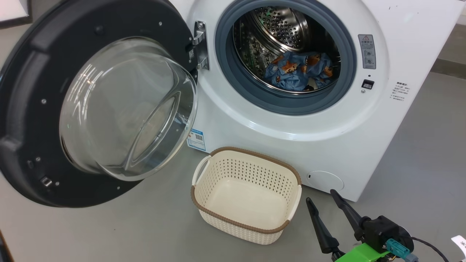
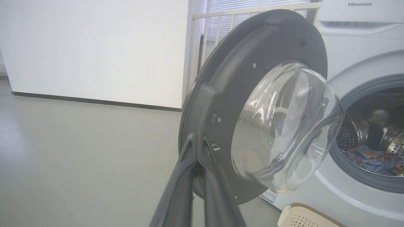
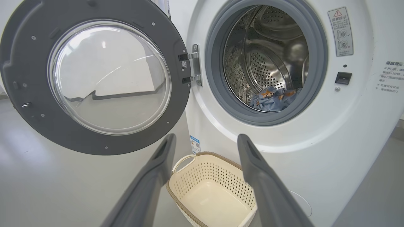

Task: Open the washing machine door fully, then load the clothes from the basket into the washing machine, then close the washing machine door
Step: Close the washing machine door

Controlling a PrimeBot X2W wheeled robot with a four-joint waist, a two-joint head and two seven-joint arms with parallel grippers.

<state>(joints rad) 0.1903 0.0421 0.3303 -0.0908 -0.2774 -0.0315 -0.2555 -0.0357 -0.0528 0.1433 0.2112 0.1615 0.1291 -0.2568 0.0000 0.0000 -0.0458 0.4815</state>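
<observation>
The first two steps look finished to me, and only the closing is left. The large round door with its wide black rim and bulging clear glass bowl [image 2: 240, 63] hangs swung wide to the left of the big white front-loading washing machine [image 1: 327, 145], hinged on its right side, with the steel drum fully exposed. The soft light-blue clothes printed with orange-brown bears [image 1: 298, 71] lie in a heap at the bottom of that drum, far inside the grey-blue seal. The small cream-white perforated plastic basket with the brown woven-look rim [image 1: 247, 171] sits on the grey floor just in front of the machine, below the opening, with nothing in it. My left claw [image 2: 197, 140] has its two dark fingers pressed together on nothing, tips still short of the door, pointing towards its outer edge, away from the hinge. My right claw [image 1: 321, 195] waits near the basket's right side, fingers spread and empty. I judge a push on that edge comes next.
</observation>
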